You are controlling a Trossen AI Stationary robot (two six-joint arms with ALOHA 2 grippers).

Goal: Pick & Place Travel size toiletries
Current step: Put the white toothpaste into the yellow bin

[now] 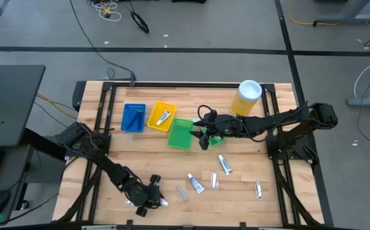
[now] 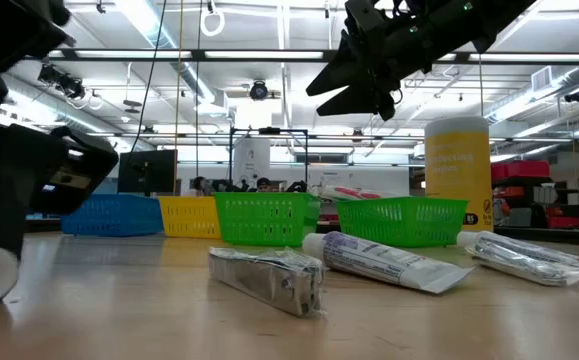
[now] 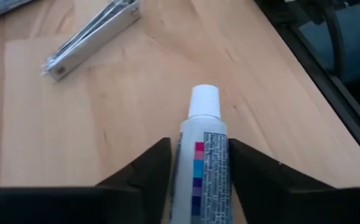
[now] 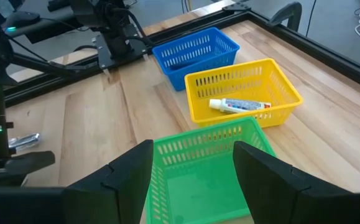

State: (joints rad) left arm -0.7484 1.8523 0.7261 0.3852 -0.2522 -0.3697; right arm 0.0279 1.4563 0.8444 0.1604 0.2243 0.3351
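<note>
Toothpaste tube [image 3: 199, 162] between left gripper [image 3: 198, 180] fingers — right gripper [image 4: 192, 165] above green bin [image 4: 201, 168]

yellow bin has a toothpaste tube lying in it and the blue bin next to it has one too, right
Not quite. The yellow bin does hold a toothpaste tube, but the blue bin beside it has no tube in it that can be seen. The right wrist view shows this.
</note>
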